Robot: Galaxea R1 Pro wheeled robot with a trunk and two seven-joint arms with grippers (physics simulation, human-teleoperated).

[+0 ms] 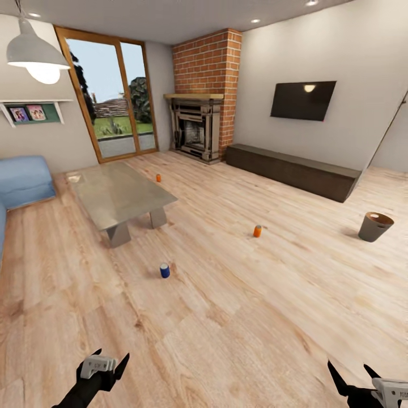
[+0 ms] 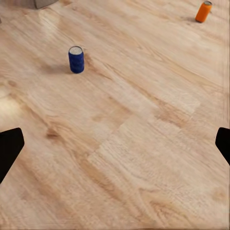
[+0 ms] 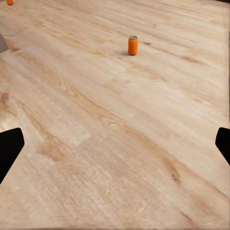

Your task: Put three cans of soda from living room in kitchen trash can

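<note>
Cans are standing upright on the wood plank floor point(image 1: 238, 294) in the head view: the blue can point(image 1: 164, 270) is sitting out from the near corner of the glass low table point(image 1: 122, 195), one orange can point(image 1: 257, 230) is resting well apart from it toward the middle of the room, and the far orange can point(image 1: 158, 177) is showing just past the table's far corner. The trash can point(image 1: 375, 226) is standing on the floor well to the right, near the dark bench point(image 1: 294, 168). The left gripper point(image 1: 109, 362) and right gripper point(image 1: 354, 378) are hanging low with their fingers spread and gripping nothing.

Looking along the left gripper point(image 2: 115, 146), its dark fingertips point(image 2: 9, 146) are sitting wide apart over bare planks, with the blue can point(image 2: 76, 59) ahead and an orange can point(image 2: 203, 11) farther off.

Looking along the right gripper point(image 3: 115, 146), its fingertips point(image 3: 9, 146) are likewise spread, with an orange can point(image 3: 132, 45) ahead on the floor.
</note>
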